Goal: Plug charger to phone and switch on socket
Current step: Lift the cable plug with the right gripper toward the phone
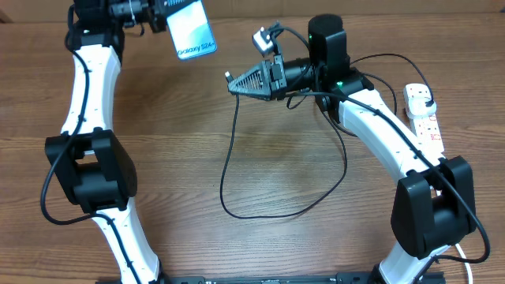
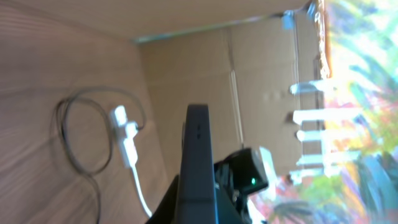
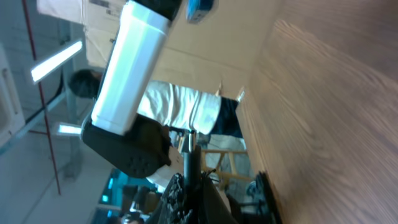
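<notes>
While clamping the phone [image 1: 192, 30] in the left gripper [image 1: 161, 15] above the table's [image 1: 158, 158] far left corner, pinches the charger [image 1: 229, 166] tip in the right gripper [image 1: 235, 82] over the far middle, socket [image 1: 424, 118] by the right edge.

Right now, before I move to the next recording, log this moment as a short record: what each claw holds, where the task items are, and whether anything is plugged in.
left claw: shut on the phone, held off the table at the far left
right claw: shut on the charger, close to its connector tip
cable: hangs from the right claw and loops over the table
phone and connector: apart, not yet plugged in
socket: lies at the table's right edge, neither claw on it
switches: too small to tell
</notes>
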